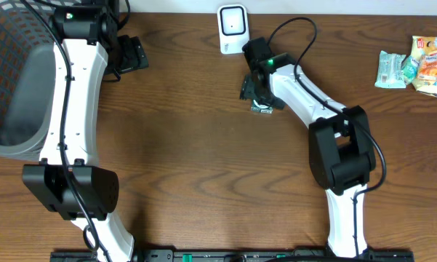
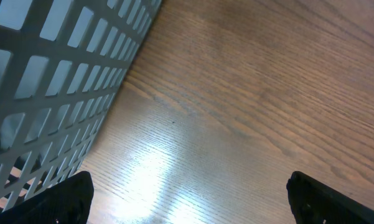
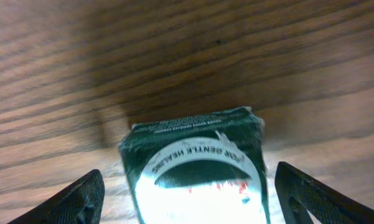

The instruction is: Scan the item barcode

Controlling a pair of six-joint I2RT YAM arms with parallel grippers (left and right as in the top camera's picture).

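right gripper [image 3: 190, 199] stands wide apart around the green packet [image 3: 196, 171], not squeezing it

the green packet lies flat on the table [image 1: 189, 145], right under the right gripper, just near of the white scanner [image 1: 232, 29] at the far edge. in the wrist view its long way seems to run straight out ahead, with one finger [image 3: 74, 199] on each long side and a bit of bare wood showing between each finger and the packet, so nothing is held. the right arm is much nearer; the left gripper [image 1: 131, 54] is far off to the left by the basket [image 1: 14, 87], spread wide and empty. i think the packet must be pinched across its narrow way before it can go up to the scanner.
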